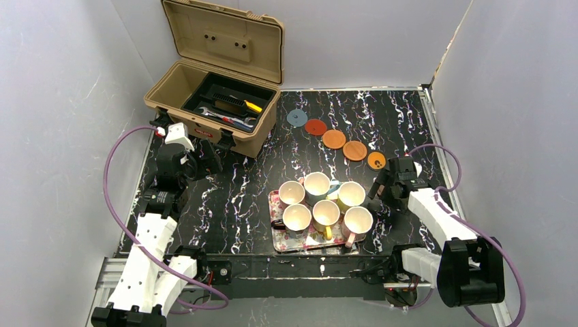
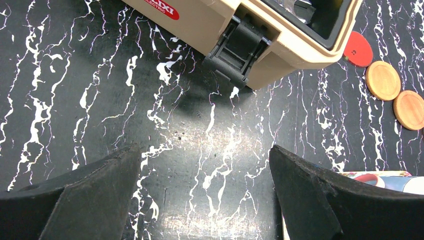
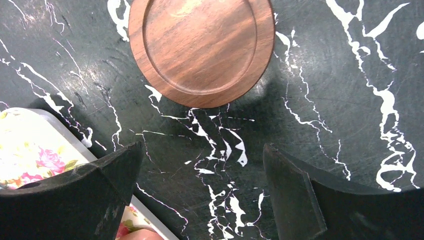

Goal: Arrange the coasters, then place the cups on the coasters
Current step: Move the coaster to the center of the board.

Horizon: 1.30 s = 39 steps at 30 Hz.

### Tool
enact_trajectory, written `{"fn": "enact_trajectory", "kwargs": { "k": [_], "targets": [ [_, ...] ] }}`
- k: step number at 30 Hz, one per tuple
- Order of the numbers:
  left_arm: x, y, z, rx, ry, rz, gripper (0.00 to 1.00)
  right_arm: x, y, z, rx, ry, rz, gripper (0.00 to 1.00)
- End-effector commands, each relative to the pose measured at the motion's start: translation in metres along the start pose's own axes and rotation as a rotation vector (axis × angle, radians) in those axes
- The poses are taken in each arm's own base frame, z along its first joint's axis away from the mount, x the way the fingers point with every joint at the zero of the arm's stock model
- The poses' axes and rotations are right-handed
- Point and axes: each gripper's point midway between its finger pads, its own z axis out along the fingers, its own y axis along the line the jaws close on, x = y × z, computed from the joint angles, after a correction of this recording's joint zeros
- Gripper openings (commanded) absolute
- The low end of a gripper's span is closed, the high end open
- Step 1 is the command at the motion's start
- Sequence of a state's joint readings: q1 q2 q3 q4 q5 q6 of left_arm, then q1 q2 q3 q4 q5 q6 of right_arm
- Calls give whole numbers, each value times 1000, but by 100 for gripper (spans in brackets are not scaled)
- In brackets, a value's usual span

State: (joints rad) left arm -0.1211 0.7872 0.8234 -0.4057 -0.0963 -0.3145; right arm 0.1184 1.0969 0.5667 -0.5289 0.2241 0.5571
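Observation:
Five coasters run in a diagonal row on the black marbled table: blue-grey (image 1: 297,118), red (image 1: 315,127), two orange (image 1: 334,139) (image 1: 355,150) and yellow-orange (image 1: 376,161). A dark brown wooden coaster (image 3: 201,50) lies flat just ahead of my right gripper (image 3: 202,160) (image 1: 382,191). That gripper is open and holds nothing; its body hides this coaster in the top view. Several cups (image 1: 326,213) stand upright on the floral tray (image 1: 276,238). My left gripper (image 2: 205,165) (image 1: 194,163) hangs open over bare table near the toolbox, empty.
An open tan toolbox (image 1: 211,102) holding tools stands at the back left, its black latch (image 2: 240,50) right ahead of the left gripper. The tray's corner (image 3: 30,145) sits just left of the right gripper's left finger. White walls enclose the table.

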Motion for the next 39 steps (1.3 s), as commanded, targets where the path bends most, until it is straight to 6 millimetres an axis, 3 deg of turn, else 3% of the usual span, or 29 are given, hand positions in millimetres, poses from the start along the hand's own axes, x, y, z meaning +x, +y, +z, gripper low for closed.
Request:
{"fn": "enact_trajectory", "kwargs": {
  "k": [1,7,10,15,33,39],
  "targets": [
    [4,2,-4,-4,3,2,98,-6,7,-1,15,-30,26,99],
    [3,2,-4,-4,0,4,98,-5,-7,-2,79,-61,57,99],
    [3,3,-4,-7,-1,5,98,-4,-3,-1,47,-79,97,99],
    [3,4,-5,-12,-3,6,98,-10,-17,-5,120,-113,111,99],
    [3,4,-4,-14,1,6,98,4,-13,16,102,-35,111,97],
    [3,4,-4,-13,2,7,98,0,-13,20,100,-30,126,92]
  ]
}}
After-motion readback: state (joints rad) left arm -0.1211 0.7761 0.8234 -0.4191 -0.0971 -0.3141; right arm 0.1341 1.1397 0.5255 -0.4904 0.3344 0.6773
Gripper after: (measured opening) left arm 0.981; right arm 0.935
